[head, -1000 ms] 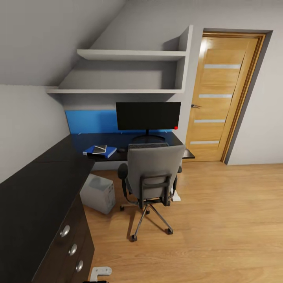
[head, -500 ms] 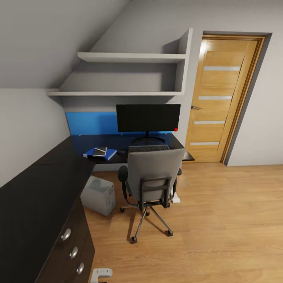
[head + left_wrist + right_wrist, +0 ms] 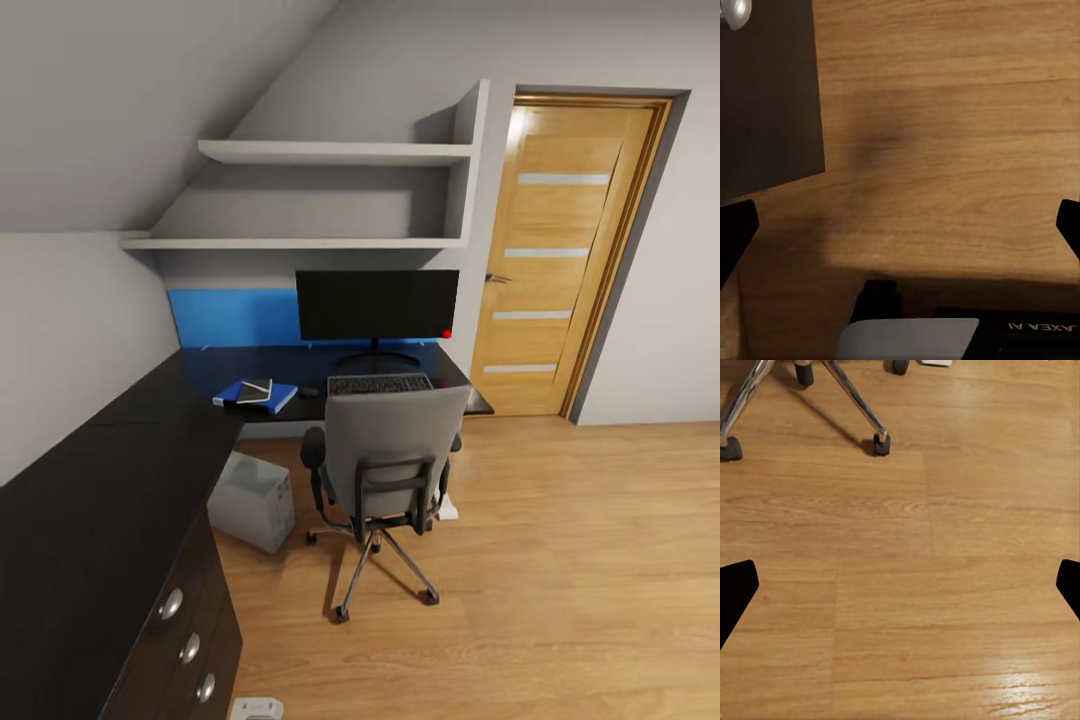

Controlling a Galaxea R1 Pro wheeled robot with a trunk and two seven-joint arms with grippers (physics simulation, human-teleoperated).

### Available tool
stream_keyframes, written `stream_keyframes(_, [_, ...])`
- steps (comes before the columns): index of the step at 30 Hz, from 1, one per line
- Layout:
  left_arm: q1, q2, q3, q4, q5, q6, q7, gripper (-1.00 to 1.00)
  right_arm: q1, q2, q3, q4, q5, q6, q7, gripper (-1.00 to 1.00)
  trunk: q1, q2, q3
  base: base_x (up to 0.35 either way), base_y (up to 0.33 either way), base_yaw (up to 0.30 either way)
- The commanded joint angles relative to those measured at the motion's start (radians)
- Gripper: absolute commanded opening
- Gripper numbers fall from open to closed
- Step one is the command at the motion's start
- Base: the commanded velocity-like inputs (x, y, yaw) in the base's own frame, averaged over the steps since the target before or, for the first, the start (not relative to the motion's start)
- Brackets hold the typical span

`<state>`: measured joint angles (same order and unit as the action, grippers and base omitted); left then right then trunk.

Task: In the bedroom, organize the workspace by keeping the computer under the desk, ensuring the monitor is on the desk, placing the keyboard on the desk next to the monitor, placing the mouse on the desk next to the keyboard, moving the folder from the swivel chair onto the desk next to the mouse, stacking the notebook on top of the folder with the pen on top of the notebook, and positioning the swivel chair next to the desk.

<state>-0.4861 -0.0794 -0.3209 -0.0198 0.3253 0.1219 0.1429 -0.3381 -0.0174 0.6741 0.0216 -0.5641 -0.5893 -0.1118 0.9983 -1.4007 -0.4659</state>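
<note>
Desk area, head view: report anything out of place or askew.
Nothing stands out. The folder lies slightly angled on the desk with the notebook on it; the computer sits angled on the floor beside the swivel chair.

The whole room scene is shown slightly lower and farther off, as the head camera is shifted.

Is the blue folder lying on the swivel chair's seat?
No: the blue folder lies on the black desk, left of the keyboard.
</note>
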Motion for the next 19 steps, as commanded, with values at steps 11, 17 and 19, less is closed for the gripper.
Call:
stream_keyframes(11, [0.000, 0.012, -0.009, -0.002, 0.009, 0.009, 0.004, 1.00, -0.001, 0.000, 0.008, 0.002, -0.002, -0.003, -0.005, 1.00, -0.042, 0.077, 0.034, 0.000, 0.000, 0.000])
stream_keyframes(17, [0.000, 0.014, -0.009, -0.002, 0.009, 0.010, 0.004, 1.00, -0.001, 0.000, 0.008, 0.003, -0.002, -0.003, -0.005, 1.00, -0.065, 0.119, 0.052, 0.000, 0.000, 0.000])
stream_keyframes(19, [0.000, 0.015, -0.009, -0.002, 0.009, 0.010, 0.004, 1.00, -0.001, 0.000, 0.008, 0.003, -0.002, -0.003, -0.005, 1.00, -0.073, 0.133, 0.059, 0.000, 0.000, 0.000])
